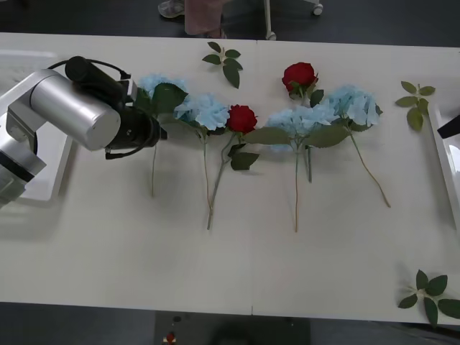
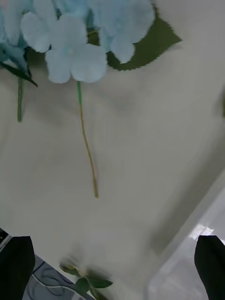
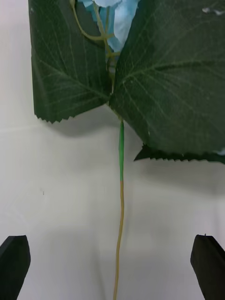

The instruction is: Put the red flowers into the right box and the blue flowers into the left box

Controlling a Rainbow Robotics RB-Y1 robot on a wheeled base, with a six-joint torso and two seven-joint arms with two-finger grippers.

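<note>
My left gripper [image 3: 112, 267], open astride the blue stem [image 3: 120, 220], may pinch a leaf [image 3: 70, 70] instead, I think.

Flowers lie in a row across the bench [image 1: 230, 273], heads toward the far side and stems pointing at the robot. The left claw [image 3: 112, 267], fingers spread, hangs over the stem of the leftmost of the blue flowers [image 1: 159, 92]. The left box [image 1: 43, 180] sits at the bench's left edge, the right box [image 1: 447, 162] at its right edge, where the right claw [image 2: 112, 267] hovers with its fingers apart.
</note>
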